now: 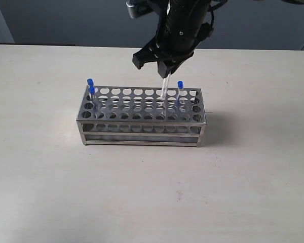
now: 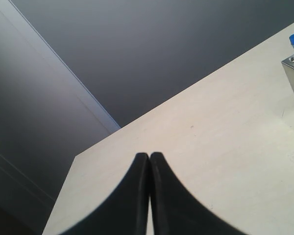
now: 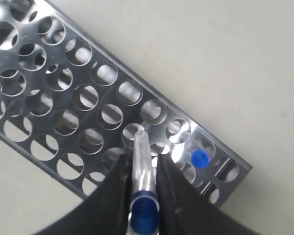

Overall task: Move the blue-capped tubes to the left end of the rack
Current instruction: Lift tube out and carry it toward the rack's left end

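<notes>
My right fingers (image 3: pixel 179 200) pinch a tube (image 3: pixel 142 156) upright over the rack (image 1: pixel 142 121) — left end well off; left fingers (image 2: pixel 137 196) pressed together.

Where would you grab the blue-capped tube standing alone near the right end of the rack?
By its blue cap and the short neck just below, coming straight down from above. The tube stands upright in a hole of the rack, so only its top pokes above the plate; the rest sits inside the frame. Neighbouring holes are empty, leaving room to close in.
</notes>
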`<control>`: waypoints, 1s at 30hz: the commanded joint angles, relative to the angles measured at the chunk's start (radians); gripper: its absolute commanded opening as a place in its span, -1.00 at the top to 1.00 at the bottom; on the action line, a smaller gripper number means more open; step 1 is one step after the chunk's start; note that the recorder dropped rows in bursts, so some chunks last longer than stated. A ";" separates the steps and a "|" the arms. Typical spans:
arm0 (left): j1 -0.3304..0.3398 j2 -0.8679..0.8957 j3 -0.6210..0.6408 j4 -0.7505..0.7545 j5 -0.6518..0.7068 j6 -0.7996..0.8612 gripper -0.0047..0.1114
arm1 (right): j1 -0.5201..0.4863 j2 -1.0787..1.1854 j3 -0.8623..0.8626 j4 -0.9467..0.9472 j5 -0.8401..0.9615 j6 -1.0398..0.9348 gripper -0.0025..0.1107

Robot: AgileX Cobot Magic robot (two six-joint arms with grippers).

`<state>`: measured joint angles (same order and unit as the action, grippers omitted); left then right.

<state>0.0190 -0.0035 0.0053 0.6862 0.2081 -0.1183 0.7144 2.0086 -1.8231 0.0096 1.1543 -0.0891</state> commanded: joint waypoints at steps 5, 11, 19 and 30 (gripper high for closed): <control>0.000 0.003 -0.005 -0.001 -0.004 -0.003 0.90 | 0.020 -0.082 0.002 0.029 0.009 -0.031 0.95; 0.000 0.003 -0.005 -0.001 -0.004 -0.003 0.90 | 0.086 -0.084 0.002 0.094 -0.068 -0.119 0.96; 0.000 0.003 -0.005 -0.001 -0.004 -0.003 0.90 | 0.124 -0.011 -0.044 0.185 -0.117 -0.239 0.96; 0.000 0.003 -0.005 -0.001 -0.004 -0.003 0.90 | 0.126 0.107 -0.227 0.287 -0.039 -0.294 0.96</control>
<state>0.0190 -0.0035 0.0053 0.6862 0.2081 -0.1183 0.8412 2.1009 -2.0212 0.2671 1.0995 -0.3582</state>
